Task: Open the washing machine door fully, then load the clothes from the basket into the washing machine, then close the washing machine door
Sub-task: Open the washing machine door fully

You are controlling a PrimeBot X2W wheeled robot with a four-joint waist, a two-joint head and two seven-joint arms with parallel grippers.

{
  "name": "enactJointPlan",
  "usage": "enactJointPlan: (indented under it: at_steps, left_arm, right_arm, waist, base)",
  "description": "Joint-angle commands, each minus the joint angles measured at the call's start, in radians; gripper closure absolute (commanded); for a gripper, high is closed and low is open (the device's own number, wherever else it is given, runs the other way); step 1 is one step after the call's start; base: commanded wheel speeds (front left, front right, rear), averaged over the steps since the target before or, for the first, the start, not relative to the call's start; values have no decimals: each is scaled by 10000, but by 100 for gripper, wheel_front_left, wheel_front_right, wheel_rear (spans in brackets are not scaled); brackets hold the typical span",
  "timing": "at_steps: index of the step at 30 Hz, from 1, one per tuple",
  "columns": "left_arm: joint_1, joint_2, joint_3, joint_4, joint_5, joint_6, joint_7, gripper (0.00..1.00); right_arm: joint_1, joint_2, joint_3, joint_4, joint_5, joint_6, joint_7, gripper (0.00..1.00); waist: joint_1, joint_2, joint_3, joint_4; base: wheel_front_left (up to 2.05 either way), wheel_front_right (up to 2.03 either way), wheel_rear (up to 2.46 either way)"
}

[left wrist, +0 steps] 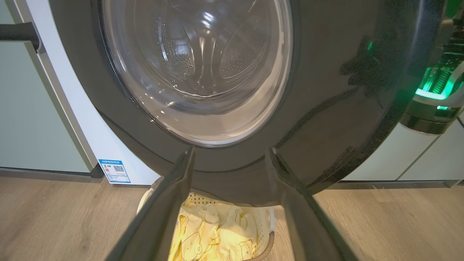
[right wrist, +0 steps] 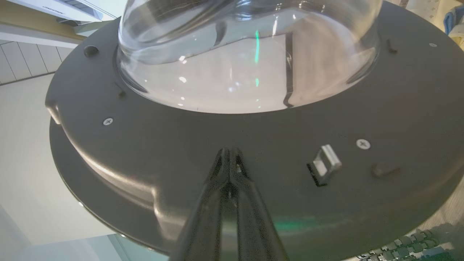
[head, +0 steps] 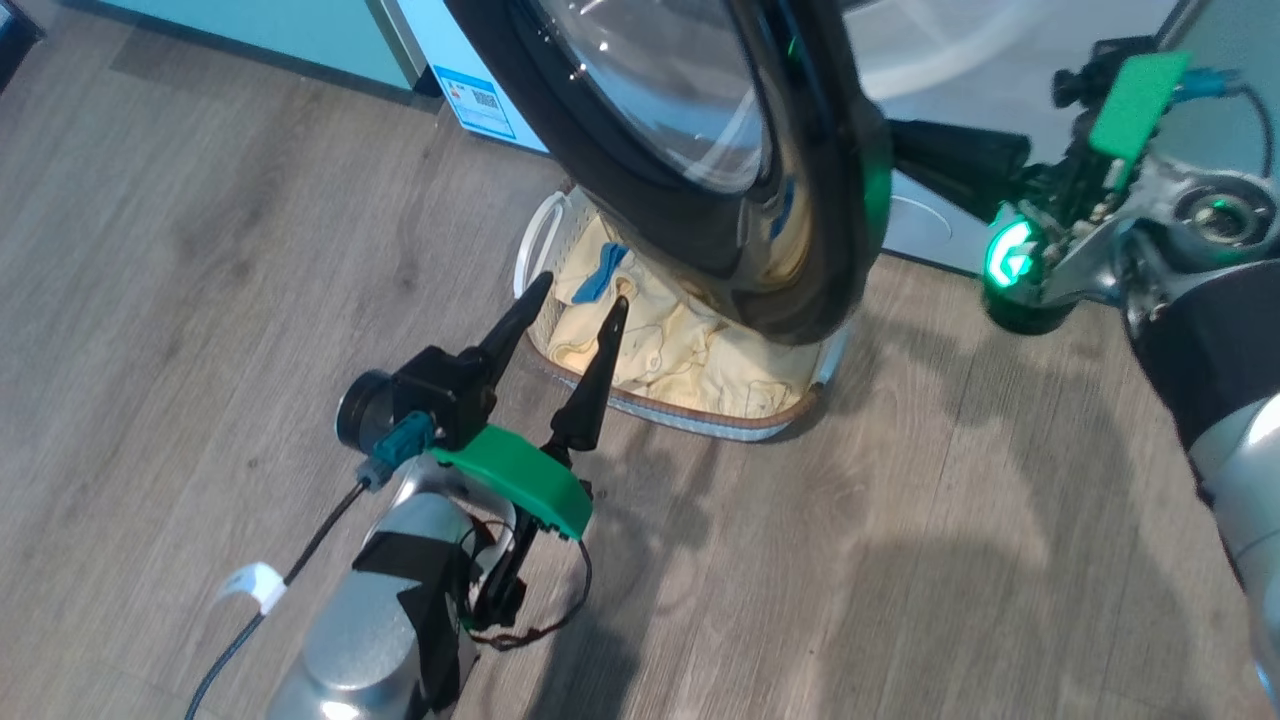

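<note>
Washing machine door point(head: 820, 200) overhangs the basket point(head: 720, 425); I fear my pinched-shut right gripper point(right wrist: 229, 154) slipping off its inner face; left gripper point(head: 580, 292) spread wide, empty.

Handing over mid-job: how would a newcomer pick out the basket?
Find the washing machine door, the round black-rimmed glass one swung open. Beneath its lower edge, on the wooden floor, sits the basket. It is cream with a brown rim, a white loop handle, and pale yellow clothes inside.

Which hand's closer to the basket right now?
Left. The left hand hangs open by the basket rim; the right hand, shut, is up at the door inner face.
</note>
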Motion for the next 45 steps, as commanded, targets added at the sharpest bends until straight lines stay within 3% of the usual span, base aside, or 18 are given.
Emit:
enactJointPlan:
  at_steps: [1,14,25,36,45]
  left_arm:
    - [-74,200,416,-263,105,-30,-63,0]
    - [167,200,423,-179,72,-50,-63,0]
    - [218,200,483,-185,73,-58,-63,0]
    - [229,200,578,-184,102,-63,-63,0]
    - [359,200,814,-76,283,-69,-63,0]
  right_arm:
    - [-21,314,93,-398,154,-27,-77,100]
    - [637,315,2021,-1167,1834,-27,-863,100]
    - [591,299,2773,-1252,2522,-27,-1352,100]
    - [664,-203,1943,-2114,2666,-27,-3591,100]
    - [1547,-1127,910,-3649,1906,-27,-5577,100]
  waist:
    - [-1,-1,-45,11]
    - [-1,-1,-480,149]
    - [-1,-1,-556,114]
    - [-1,-1,-571,-87]
    - [-1,-1,-822,-500]
  base:
    - [0,0,0]
    - [0,0,0]
    - [0,0,0]
    - [0,0,0]
    - [0,0,0]
